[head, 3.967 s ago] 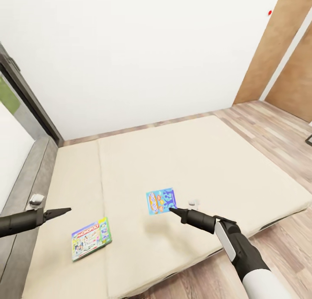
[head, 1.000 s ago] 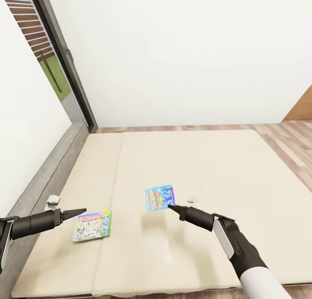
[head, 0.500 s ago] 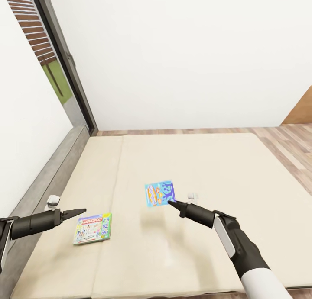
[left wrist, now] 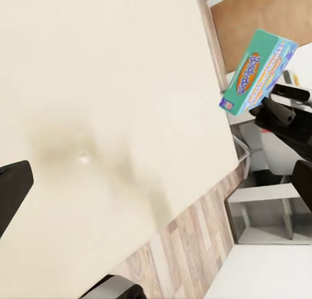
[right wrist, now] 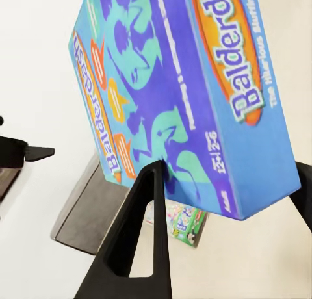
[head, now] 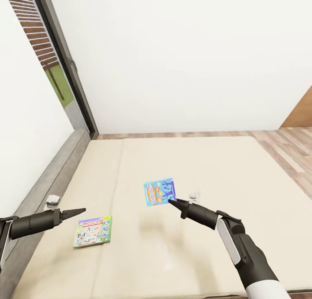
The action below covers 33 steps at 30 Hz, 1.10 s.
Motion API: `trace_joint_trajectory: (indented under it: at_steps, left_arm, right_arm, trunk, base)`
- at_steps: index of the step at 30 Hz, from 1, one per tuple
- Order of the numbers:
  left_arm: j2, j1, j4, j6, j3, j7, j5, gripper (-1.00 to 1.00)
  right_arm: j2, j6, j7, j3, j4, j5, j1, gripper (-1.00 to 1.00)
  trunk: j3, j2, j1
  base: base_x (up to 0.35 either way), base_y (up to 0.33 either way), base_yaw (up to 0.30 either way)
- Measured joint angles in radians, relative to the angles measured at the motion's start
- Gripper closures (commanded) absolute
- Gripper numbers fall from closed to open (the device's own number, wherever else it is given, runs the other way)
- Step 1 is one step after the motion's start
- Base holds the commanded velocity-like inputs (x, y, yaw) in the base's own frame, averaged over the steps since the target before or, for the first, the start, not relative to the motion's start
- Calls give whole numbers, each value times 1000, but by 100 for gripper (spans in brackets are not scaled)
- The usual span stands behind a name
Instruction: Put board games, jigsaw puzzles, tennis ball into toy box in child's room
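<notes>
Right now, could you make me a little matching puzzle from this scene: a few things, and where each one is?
Things:
1. blue board game
2. green and white board game
3. left gripper
4. window

Places:
A. lying flat on the bed
B. hovering above the bed, holding nothing
C. in the wall beside the bed
D. held up by the right gripper

Pairs: 1-D, 2-A, 3-B, 4-C

A blue-and-orange Balderdash board game point(head: 159, 192) hangs upright above the bed point(head: 242, 169), pinched at its lower corner by the right end effector point(head: 170, 201), cover toward the head camera. A white-and-green Monopoly board game point(head: 92, 231) with a red logo lies flat on the cream mattress, well apart.
</notes>
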Motion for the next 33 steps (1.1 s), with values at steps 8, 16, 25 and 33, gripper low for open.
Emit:
trace_joint_trajectory:
  at_steps: [8, 16, 25, 33]
  left_arm:
    - [3, -1, 1, 5, 2, 0, 0, -100]
    - [5, -3, 2, 12, 0, 0, -1, -100]
    - [6, -11, 4, 50, -9, 0, -10, -100]
    - [5, -11, 10, 52, -36, 0, -11, -100]
  right_arm:
    - [-1, -1, 0, 0, -7, 1, 2, 100]
    - [2, 12, -2, 2, -82, 6, 35, 100]
    - [-3, 14, -2, 0, -112, 5, 62, 100]
    - [1, 6, -4, 5, -190, 7, 99, 100]
  trunk:
    - [38, 56, -31]
    - [77, 112, -61]
    - [120, 175, -96]
    - [159, 231, -127]
  base:
    - [0, 0, 0]
    - [0, 0, 0]
    - [0, 0, 0]
    - [0, 0, 0]
